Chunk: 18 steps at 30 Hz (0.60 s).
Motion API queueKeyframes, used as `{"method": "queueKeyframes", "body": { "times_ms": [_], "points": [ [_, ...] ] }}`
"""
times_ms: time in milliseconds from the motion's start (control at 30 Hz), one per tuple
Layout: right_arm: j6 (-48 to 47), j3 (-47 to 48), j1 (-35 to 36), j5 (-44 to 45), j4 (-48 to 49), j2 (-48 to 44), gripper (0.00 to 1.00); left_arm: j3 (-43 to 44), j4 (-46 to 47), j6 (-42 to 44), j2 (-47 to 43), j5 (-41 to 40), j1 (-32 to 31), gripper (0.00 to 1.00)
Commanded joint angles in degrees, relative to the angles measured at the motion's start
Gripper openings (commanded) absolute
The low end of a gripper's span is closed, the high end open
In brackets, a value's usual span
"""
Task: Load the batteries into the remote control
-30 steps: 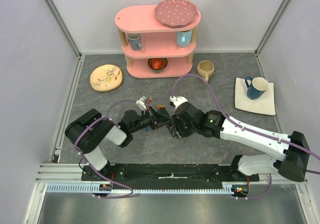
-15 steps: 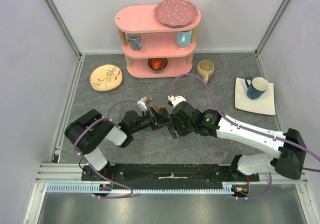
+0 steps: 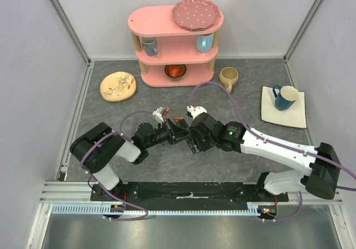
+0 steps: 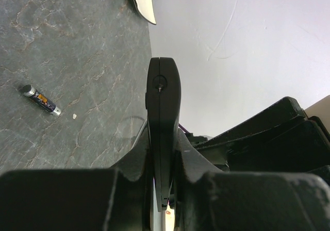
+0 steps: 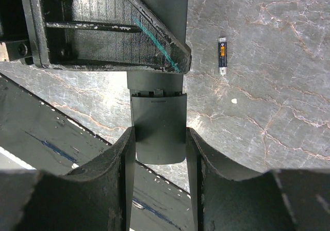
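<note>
Over the table (image 3: 250, 93), remote control (image 4: 164, 112) clamped between closed left hand (image 4: 164, 161) and closed right hand (image 5: 160, 143)

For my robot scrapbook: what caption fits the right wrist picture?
The right gripper grips one end of the remote control in its jaws; a battery lies loose on the table nearby.

Remote control (image 4: 164, 112) base hidden between fingers (image 4: 62, 200); battery (image 4: 41, 100) label likely illegible.
</note>
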Motion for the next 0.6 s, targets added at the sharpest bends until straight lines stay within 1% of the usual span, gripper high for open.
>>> {"method": "queueKeyframes", "body": {
  "times_ms": [0,567],
  "points": [
    [1.2,1.8,0.3,0.4,1.6,0.3,0.27,-0.2,21.5,-0.4,-2.2,-0.7,-0.4,0.02],
    [1.5,1.4,1.0,-0.3,1.8,0.4,0.27,0.0,21.5,-0.1,-2.9,-1.3,-0.6,0.02]
  ]
}}
